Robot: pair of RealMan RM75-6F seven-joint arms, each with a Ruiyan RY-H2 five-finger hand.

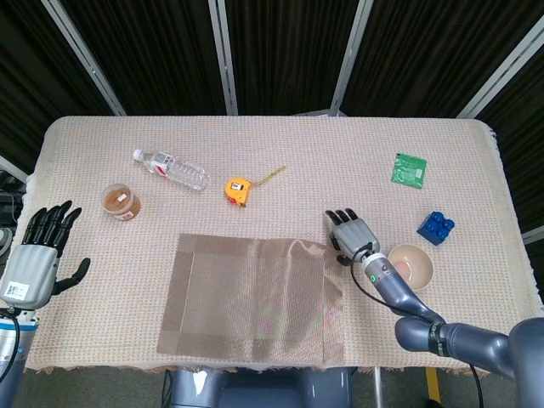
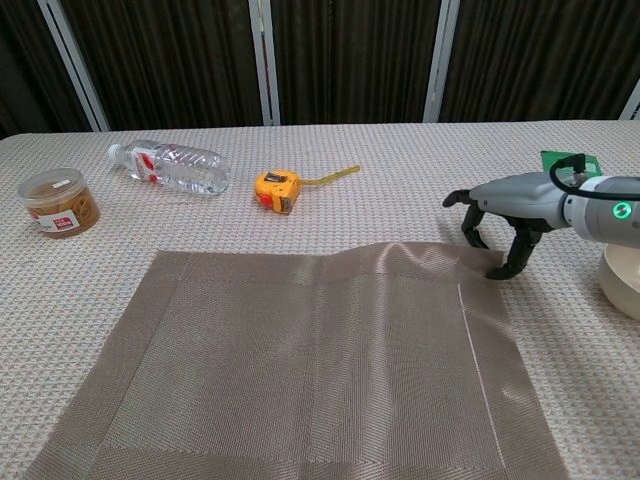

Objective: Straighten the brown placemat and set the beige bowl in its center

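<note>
- The brown placemat [image 1: 252, 297] lies flat on the cloth-covered surface [image 1: 280, 144] near the front edge, slightly skewed, with a soft ripple at its far right corner
- It looks like thin woven fabric: light and limp, likely to bunch or fold if pushed from one point, so it is better dragged by a corner or edge with fingers pressing down, or pinched at the border
- The right hand [image 2: 497, 225] sits at that far right corner, fingers curled downward with the tips touching or just at the mat's edge; it grips nothing that I can make out
- The beige bowl [image 1: 411, 265] stands on the surface just right of the mat, beside the right forearm, upright and empty
- The bowl seems rigid, smooth and fairly light; its rim is the natural place to pinch, though a glossy wall may slip, and it could chip if dropped
- The left hand [image 1: 38, 255] hovers at the left edge of the surface, fingers spread, holding nothing, well apart from the mat
</note>
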